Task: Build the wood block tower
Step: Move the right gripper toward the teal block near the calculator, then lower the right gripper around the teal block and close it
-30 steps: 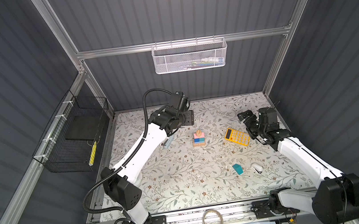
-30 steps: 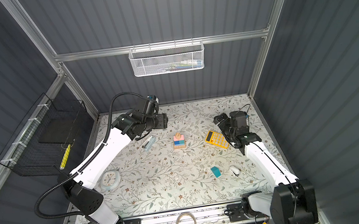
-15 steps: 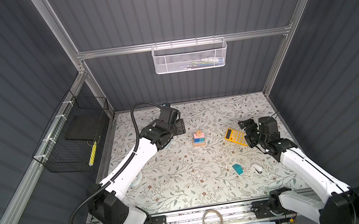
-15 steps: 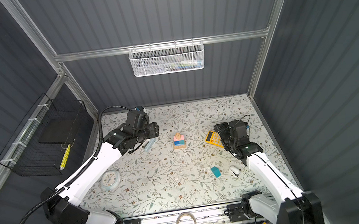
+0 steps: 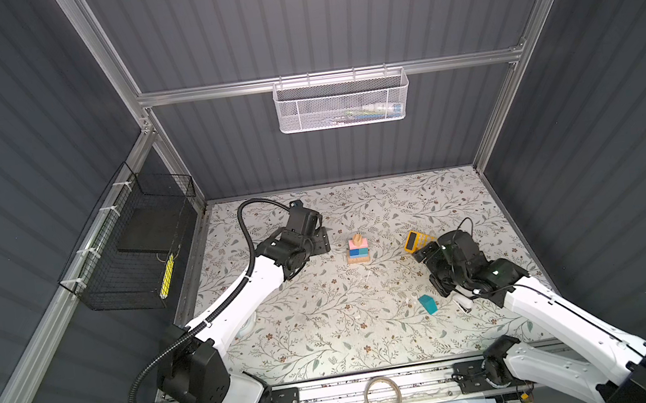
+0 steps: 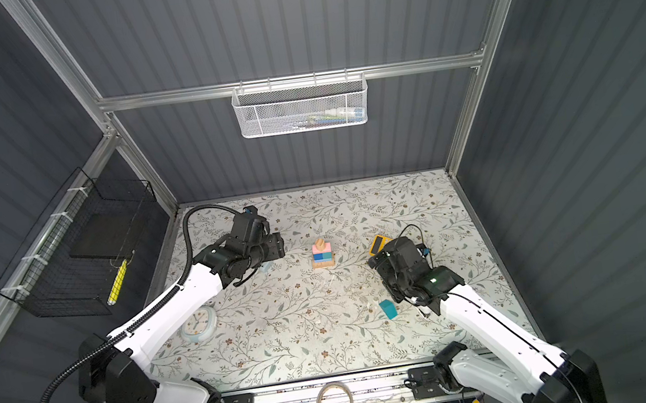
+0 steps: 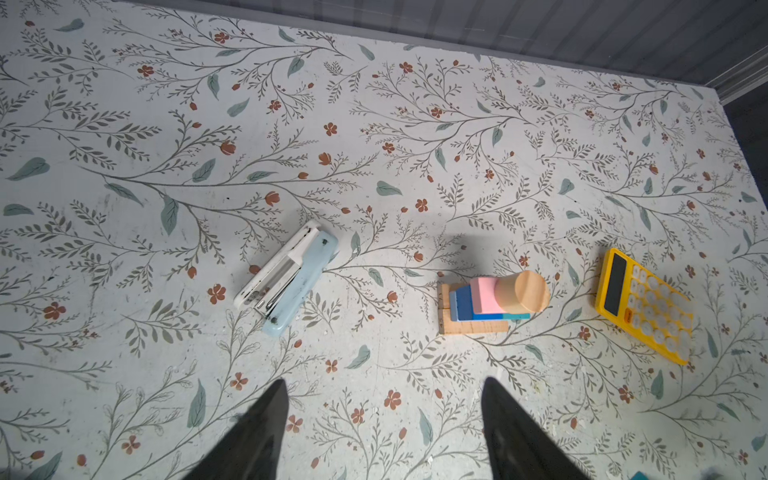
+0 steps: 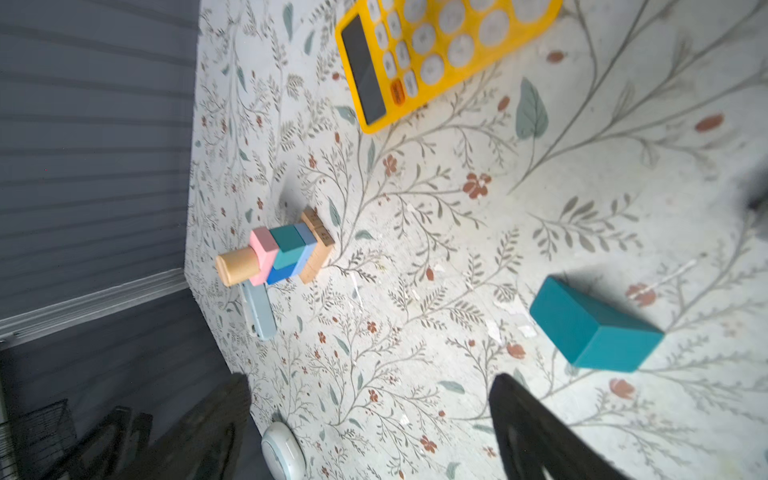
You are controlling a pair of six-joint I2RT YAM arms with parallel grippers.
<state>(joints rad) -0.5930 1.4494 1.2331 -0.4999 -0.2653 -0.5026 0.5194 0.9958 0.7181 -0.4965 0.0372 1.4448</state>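
The wood block tower point(image 5: 358, 250) point(image 6: 322, 255) stands mid-table: tan bars at the base, then light blue, dark blue and teal, pink, and a tan cylinder on top point(image 7: 521, 291) point(image 8: 239, 264). A loose teal block point(image 5: 427, 304) point(image 6: 387, 309) point(image 8: 594, 332) lies on the mat at the front right. My left gripper point(image 5: 320, 242) point(image 7: 384, 384) hovers open and empty left of the tower. My right gripper point(image 5: 430, 273) point(image 8: 370, 380) is open and empty, just beside the teal block, apart from it.
A pale blue stapler point(image 7: 286, 278) lies under my left gripper. A yellow calculator point(image 5: 416, 239) point(image 8: 419, 54) sits right of the tower. A round clock point(image 6: 198, 324) lies front left, a small white object point(image 5: 463, 302) by the right arm. Wire baskets hang on the walls.
My left gripper has drawn back from the far side toward the front, staying left of the tower. My right gripper has moved from beside the calculator toward the teal block.
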